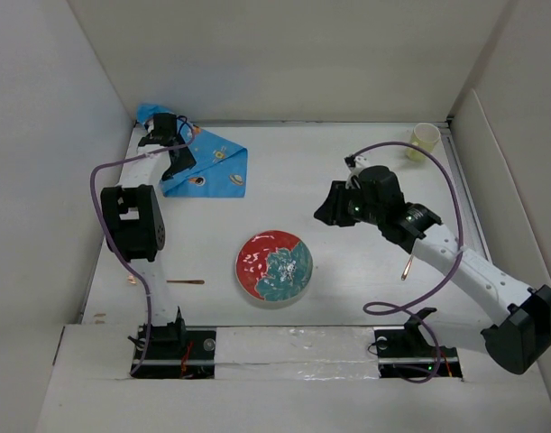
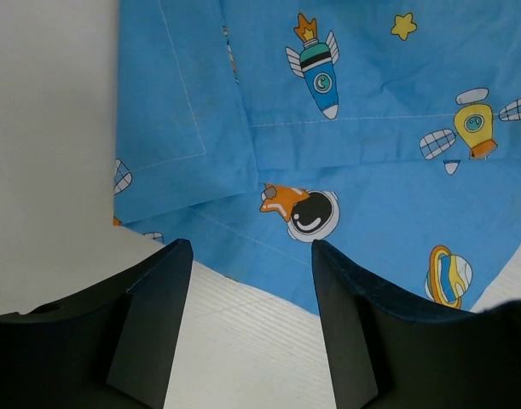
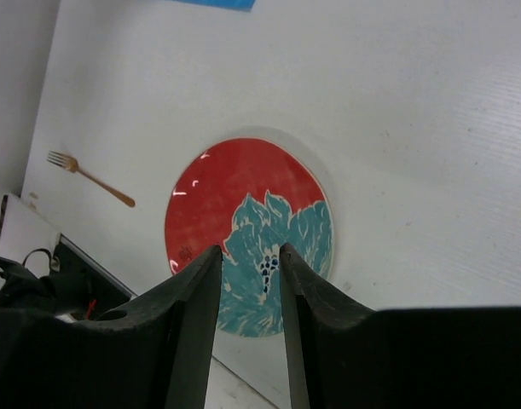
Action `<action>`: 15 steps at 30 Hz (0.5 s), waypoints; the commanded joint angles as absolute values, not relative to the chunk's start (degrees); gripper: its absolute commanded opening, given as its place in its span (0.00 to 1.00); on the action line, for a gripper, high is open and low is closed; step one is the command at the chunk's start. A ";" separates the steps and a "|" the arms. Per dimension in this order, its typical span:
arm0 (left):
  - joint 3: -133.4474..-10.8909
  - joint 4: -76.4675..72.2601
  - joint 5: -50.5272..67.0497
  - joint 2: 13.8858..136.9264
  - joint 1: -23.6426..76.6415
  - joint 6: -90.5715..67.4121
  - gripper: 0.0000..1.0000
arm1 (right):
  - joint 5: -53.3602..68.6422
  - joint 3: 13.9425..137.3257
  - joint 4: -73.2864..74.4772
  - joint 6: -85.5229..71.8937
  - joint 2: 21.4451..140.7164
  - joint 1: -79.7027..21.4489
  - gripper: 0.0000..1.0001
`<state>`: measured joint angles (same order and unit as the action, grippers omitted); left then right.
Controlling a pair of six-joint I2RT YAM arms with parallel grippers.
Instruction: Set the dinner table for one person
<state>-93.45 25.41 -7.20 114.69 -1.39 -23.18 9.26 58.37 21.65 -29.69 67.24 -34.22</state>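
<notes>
right gripper point(image 3: 248, 254) hides plate's point(image 3: 230, 192) lower edge

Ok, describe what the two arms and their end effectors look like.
Both arms have white links and chunky black joint housings: left arm, right arm. A thin purple cable loops loosely along each one. The left end effector and right end effector each have two flat, matte black fingers; no markings show.
</notes>
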 commanded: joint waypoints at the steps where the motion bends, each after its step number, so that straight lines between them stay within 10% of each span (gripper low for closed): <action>1: -93.43 23.91 -8.87 114.43 -1.22 -22.15 0.55 | 10.20 57.83 17.58 -29.88 67.94 -35.16 0.39; 15: -100.10 26.45 -12.12 124.01 -1.85 -16.09 0.50 | 10.64 58.10 18.02 -29.53 71.10 -36.82 0.38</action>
